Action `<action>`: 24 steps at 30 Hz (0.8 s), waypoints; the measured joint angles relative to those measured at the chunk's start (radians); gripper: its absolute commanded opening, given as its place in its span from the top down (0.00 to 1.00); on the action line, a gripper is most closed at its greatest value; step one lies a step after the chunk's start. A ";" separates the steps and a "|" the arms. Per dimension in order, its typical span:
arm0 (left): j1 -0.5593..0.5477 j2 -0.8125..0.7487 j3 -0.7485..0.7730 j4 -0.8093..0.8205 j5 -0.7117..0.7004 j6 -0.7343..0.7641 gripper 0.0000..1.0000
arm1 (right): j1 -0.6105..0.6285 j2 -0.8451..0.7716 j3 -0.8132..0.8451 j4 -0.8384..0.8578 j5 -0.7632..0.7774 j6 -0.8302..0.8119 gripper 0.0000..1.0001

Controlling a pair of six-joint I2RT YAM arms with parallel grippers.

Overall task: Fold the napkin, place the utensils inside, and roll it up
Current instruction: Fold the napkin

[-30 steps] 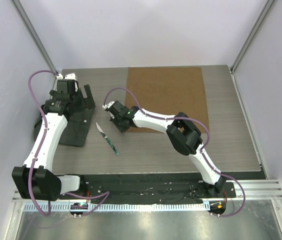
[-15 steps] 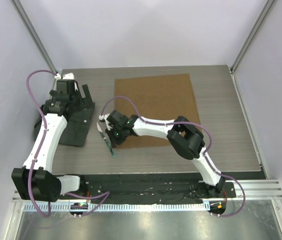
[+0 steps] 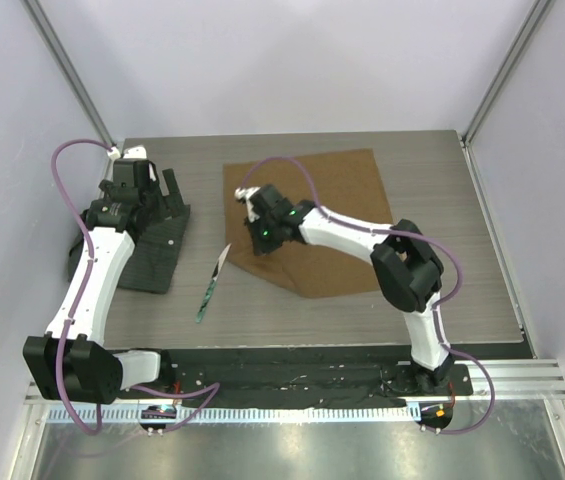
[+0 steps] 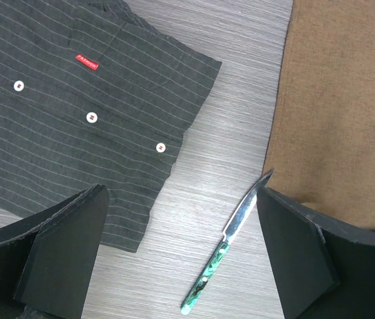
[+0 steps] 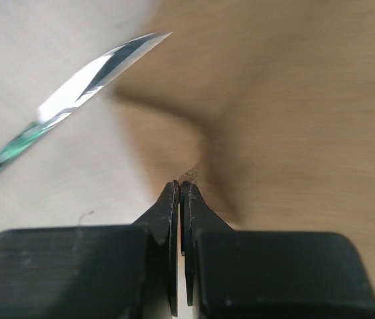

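Note:
The tan-brown napkin (image 3: 337, 215) lies skewed on the table, its near-left part pulled up; it also shows in the left wrist view (image 4: 346, 100). My right gripper (image 3: 261, 242) is shut on the napkin's edge (image 5: 188, 174), a bit of frayed cloth showing between the fingertips. The knife (image 3: 212, 286), silver blade and green speckled handle, lies on bare wood just left of the napkin, blade tip near its edge (image 4: 230, 252) (image 5: 74, 90). My left gripper (image 3: 167, 190) is open and empty (image 4: 182, 194), hovering at the far left above the table.
A dark striped shirt-like cloth with white buttons (image 3: 152, 250) (image 4: 74, 93) lies at the left under my left arm. Grey walls and metal posts enclose the table. A black strip runs along the near edge (image 3: 292, 365).
My right gripper dragged the napkin's corner near-left, then lifted it back toward the far side; the napkin turned. The knife was knocked and spun, now lying on the opposite diagonal. Left arm unchanged.

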 measured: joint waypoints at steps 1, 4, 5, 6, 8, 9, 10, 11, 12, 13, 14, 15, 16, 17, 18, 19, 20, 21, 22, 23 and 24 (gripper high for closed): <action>0.000 0.000 0.000 0.000 -0.002 0.000 0.00 | -0.029 -0.006 0.000 0.000 0.010 -0.007 0.99; 0.000 0.000 0.000 0.000 -0.005 0.000 0.00 | -0.108 -0.013 0.000 0.000 0.048 -0.035 0.99; 0.000 0.000 0.000 0.000 -0.005 0.000 0.00 | -0.130 -0.013 0.000 0.000 0.064 -0.046 0.99; 0.000 0.000 0.000 0.000 -0.005 0.000 0.00 | -0.149 -0.013 0.000 -0.002 0.083 -0.056 0.99; 0.000 0.000 0.000 0.000 -0.005 0.000 0.00 | -0.180 -0.012 0.002 -0.005 0.102 -0.076 0.99; 0.000 0.000 0.000 0.000 -0.005 0.000 0.00 | -0.194 -0.012 0.006 -0.006 0.105 -0.084 0.99; 0.000 0.000 0.000 0.000 -0.005 0.000 0.00 | -0.204 -0.011 0.009 -0.007 0.106 -0.091 0.99; 0.000 0.000 0.000 0.000 -0.005 0.000 0.00 | -0.217 -0.011 0.012 -0.007 0.111 -0.101 0.99; 0.000 0.000 0.000 0.000 -0.005 0.000 0.00 | -0.220 -0.011 0.014 -0.007 0.119 -0.108 0.99; 0.000 0.000 0.000 0.000 -0.005 0.000 0.00 | -0.231 -0.011 0.017 -0.007 0.132 -0.117 0.99; 0.000 0.000 0.000 0.000 -0.005 0.000 0.00 | -0.237 -0.011 0.019 -0.007 0.142 -0.126 0.99; 0.000 0.000 0.000 0.000 -0.005 0.000 0.00 | -0.242 -0.011 0.020 -0.007 0.153 -0.134 0.99; 0.000 0.000 0.000 0.000 -0.005 0.000 0.00 | -0.250 -0.008 0.026 -0.010 0.164 -0.141 0.99; 0.000 0.000 0.000 0.000 -0.004 0.000 0.00 | -0.256 -0.003 0.034 -0.010 0.172 -0.148 0.99; 0.000 0.000 0.000 0.000 -0.005 0.000 0.00 | -0.266 0.008 0.049 -0.010 0.182 -0.156 0.99; 0.000 0.000 0.000 0.000 -0.005 0.000 0.00 | -0.274 0.017 0.063 -0.009 0.190 -0.161 0.99; 0.000 0.000 0.000 0.000 -0.005 0.000 0.00 | -0.286 0.030 0.080 -0.009 0.200 -0.166 0.99; 0.000 0.000 0.000 0.000 -0.005 0.000 0.00 | -0.300 0.042 0.096 -0.008 0.209 -0.172 0.99; 0.000 0.000 0.000 0.000 -0.005 0.000 0.00 | -0.315 0.054 0.110 -0.008 0.219 -0.175 0.99; 0.000 0.000 0.000 0.000 -0.005 0.000 0.00 | -0.332 0.067 0.126 -0.008 0.229 -0.180 0.99; 0.000 0.000 0.000 0.000 -0.006 0.001 0.00 | -0.348 0.077 0.139 -0.008 0.238 -0.182 0.99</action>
